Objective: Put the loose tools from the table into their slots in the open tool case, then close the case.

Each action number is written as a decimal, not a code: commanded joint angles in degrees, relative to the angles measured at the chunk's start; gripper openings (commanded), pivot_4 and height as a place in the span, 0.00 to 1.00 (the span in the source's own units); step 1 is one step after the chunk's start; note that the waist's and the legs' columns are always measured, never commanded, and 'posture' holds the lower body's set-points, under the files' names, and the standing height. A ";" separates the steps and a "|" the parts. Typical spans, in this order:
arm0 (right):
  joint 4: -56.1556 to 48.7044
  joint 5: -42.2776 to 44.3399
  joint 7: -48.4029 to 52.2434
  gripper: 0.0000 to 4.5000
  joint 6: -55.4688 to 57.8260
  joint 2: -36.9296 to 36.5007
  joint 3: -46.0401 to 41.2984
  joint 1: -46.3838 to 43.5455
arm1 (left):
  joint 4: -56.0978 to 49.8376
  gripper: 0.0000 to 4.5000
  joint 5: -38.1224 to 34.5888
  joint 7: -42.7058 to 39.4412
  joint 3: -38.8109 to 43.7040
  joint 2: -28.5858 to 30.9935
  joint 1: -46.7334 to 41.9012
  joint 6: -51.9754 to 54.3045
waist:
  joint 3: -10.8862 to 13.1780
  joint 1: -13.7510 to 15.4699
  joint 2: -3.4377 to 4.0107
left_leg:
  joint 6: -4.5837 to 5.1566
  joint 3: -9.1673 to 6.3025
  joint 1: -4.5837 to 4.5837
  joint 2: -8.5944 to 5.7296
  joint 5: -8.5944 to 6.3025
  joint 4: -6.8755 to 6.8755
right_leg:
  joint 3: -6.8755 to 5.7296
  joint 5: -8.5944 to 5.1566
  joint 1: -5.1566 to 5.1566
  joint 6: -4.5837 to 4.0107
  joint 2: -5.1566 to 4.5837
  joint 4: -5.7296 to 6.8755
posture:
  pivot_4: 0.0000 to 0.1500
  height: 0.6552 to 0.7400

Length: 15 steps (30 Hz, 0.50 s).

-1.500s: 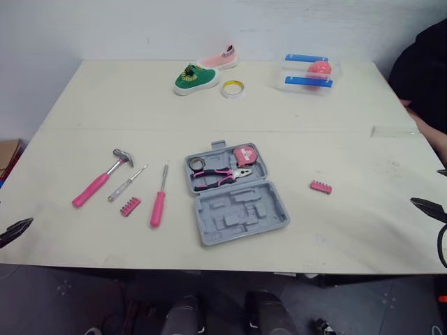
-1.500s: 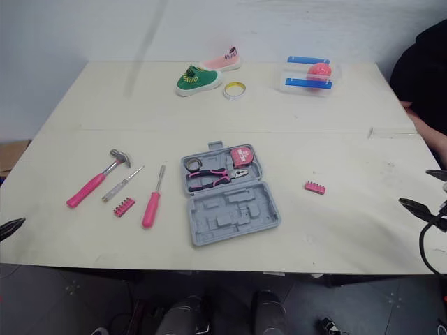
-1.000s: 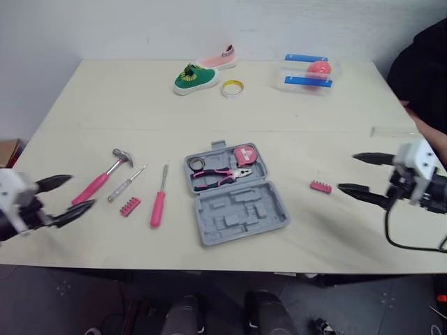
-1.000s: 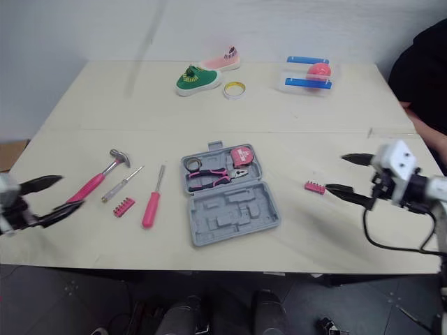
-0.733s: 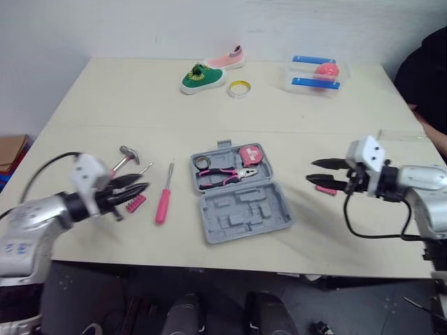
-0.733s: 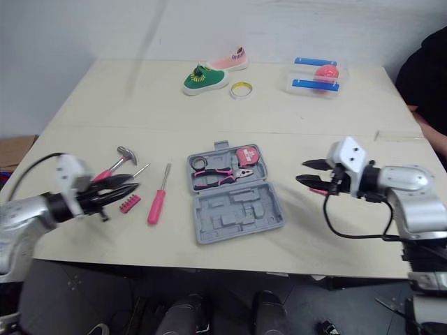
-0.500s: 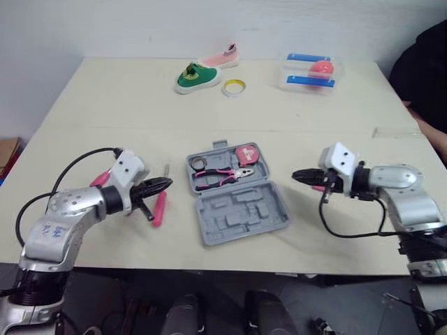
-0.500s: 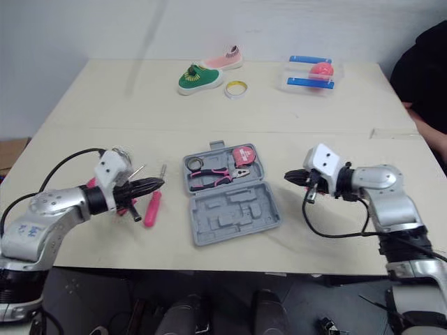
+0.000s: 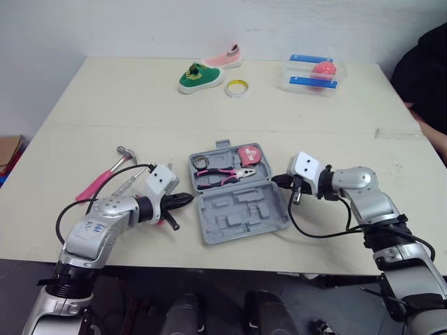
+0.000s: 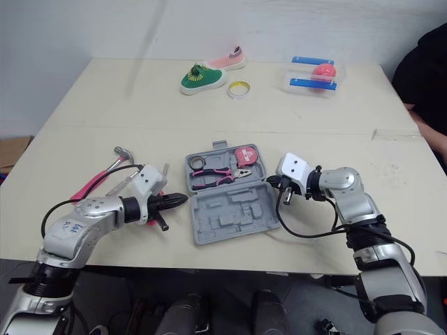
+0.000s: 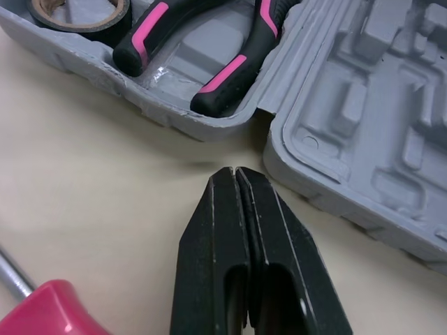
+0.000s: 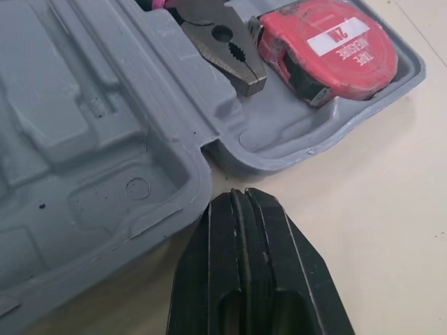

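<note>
The two head views look forward and down over the whole table (image 9: 209, 98) from its near edge, sharing almost the same scene. Each wrist view looks from very near along its own gripper, left gripper (image 11: 235, 171) and right gripper (image 12: 239, 193), at opposite sides of the open tool case (image 9: 241, 213); both show the pliers (image 11: 227, 73).

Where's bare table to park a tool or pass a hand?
Free: the wide band of cream table between the green shoe, yellow tape ring and the grey plastic tool case; also the far right corner beside the clear box. Crowded: left of the case, around the pink-handled hammer and the left gripper.
</note>
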 commanded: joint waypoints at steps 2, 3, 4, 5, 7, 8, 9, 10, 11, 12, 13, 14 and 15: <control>0.19 -0.33 -0.19 0.01 -1.18 0.42 -0.65 -1.08 | 0.69 0.00 1.24 -0.38 -1.51 -1.17 -2.22 -0.45 | 0.00 0.00 0.00 | 0.00 0.00 0.00 0.00 0.00 0.02 | 0.00 0.00 0.00 0.00 0.00 0.03 | 1.00 1.00; -0.07 -0.13 0.08 0.01 -1.19 0.36 -0.78 -0.86 | 1.15 0.00 1.45 -0.59 -1.94 -1.28 -2.52 -0.15 | 0.00 0.00 0.00 | 0.00 -0.01 0.00 0.01 0.00 0.04 | 0.00 0.00 0.00 0.00 0.01 0.06 | 1.00 1.00; -0.25 0.00 0.25 0.01 -1.19 0.31 -0.87 -0.71 | 1.44 0.00 1.61 -0.71 -2.19 -1.35 -2.70 0.00 | 0.00 0.00 0.00 | 0.00 -0.01 0.01 0.00 0.00 0.04 | 0.00 0.00 0.00 0.00 0.00 0.07 | 1.00 1.00; -1.16 0.52 0.97 0.01 -1.05 0.11 -0.97 -0.19 | 2.95 0.00 2.47 -0.44 -2.58 -1.60 -3.33 -0.78 | 0.00 0.00 0.00 | 0.00 0.00 0.01 0.00 0.00 0.03 | 0.00 0.00 0.00 0.00 0.00 0.07 | 1.00 1.00; -3.40 1.56 2.67 0.01 -0.35 -0.50 -1.12 0.95 | 5.33 0.00 3.30 -0.51 -2.92 -2.32 -4.40 -2.40 | 0.00 0.03 0.00 | 0.00 0.00 0.00 0.00 0.00 0.02 | 0.00 0.00 0.00 0.00 0.00 0.06 | 1.00 1.00; -4.54 2.14 3.40 0.01 -0.15 -0.74 -1.33 1.54 | 6.33 0.00 3.61 -0.43 -2.84 -2.87 -4.98 -3.20 | 0.00 0.03 0.00 | 0.00 -0.01 0.00 0.00 0.00 0.03 | -0.01 0.00 0.00 0.00 0.01 0.07 | 1.00 1.00; -5.84 2.79 4.12 0.01 0.45 -1.06 -1.57 2.28 | 7.09 0.00 3.61 -0.68 -2.73 -3.42 -5.55 -3.82 | 0.00 0.06 0.00 | 0.00 -0.01 -0.01 0.00 0.00 0.03 | -0.03 0.00 0.00 0.00 0.01 0.07 | 1.00 1.00; -6.79 3.21 4.55 0.01 0.94 -1.28 -1.75 2.80 | 7.65 0.00 3.69 -0.88 -2.66 -3.80 -5.94 -4.27 | 0.00 0.12 0.00 | 0.00 -0.01 0.00 -0.01 0.00 0.04 | -0.02 0.00 0.00 0.00 0.00 0.07 | 1.00 1.00; -7.94 3.36 4.94 0.01 1.54 -1.73 -1.85 3.54 | 8.33 0.00 3.89 -1.27 -2.75 -4.16 -6.53 -5.08 | 0.00 0.11 0.00 | 0.00 -0.02 -0.02 0.00 0.00 0.06 | -0.03 0.00 0.00 0.00 0.00 0.07 | 1.00 1.00; -9.68 3.75 5.55 0.01 2.60 -2.47 -2.09 4.77 | 9.06 0.00 4.03 -2.02 -3.10 -4.42 -7.38 -5.86 | 0.00 0.19 0.00 | 0.00 -0.02 -0.01 -0.01 0.00 0.06 | -0.03 0.00 0.00 0.00 -0.01 0.07 | 1.00 1.00; -10.90 3.96 5.90 0.01 3.38 -2.93 -2.23 5.59 | 9.69 0.00 4.19 -2.60 -3.35 -4.58 -7.99 -6.50 | 0.00 0.27 -0.01 | 0.01 -0.02 -0.02 -0.02 0.00 0.08 | -0.04 0.00 0.00 0.00 -0.02 0.09 | 1.00 1.00; -12.72 4.52 6.40 0.01 4.09 -3.61 -2.60 6.97 | 10.28 0.00 4.42 -3.22 -3.79 -4.73 -8.72 -6.74 | 0.00 0.35 -0.01 | 0.01 -0.04 -0.04 -0.02 0.00 0.09 | -0.05 0.00 0.00 0.00 -0.02 0.08 | 1.00 1.00; -14.36 5.06 6.51 0.01 4.96 -4.04 -2.98 8.26 | 10.78 0.00 4.65 -4.05 -4.25 -4.73 -9.19 -7.08 | 0.01 0.50 -0.02 | 0.02 -0.04 -0.04 -0.03 -0.01 0.09 | -0.06 0.00 0.00 0.00 -0.02 0.08 | 1.00 1.00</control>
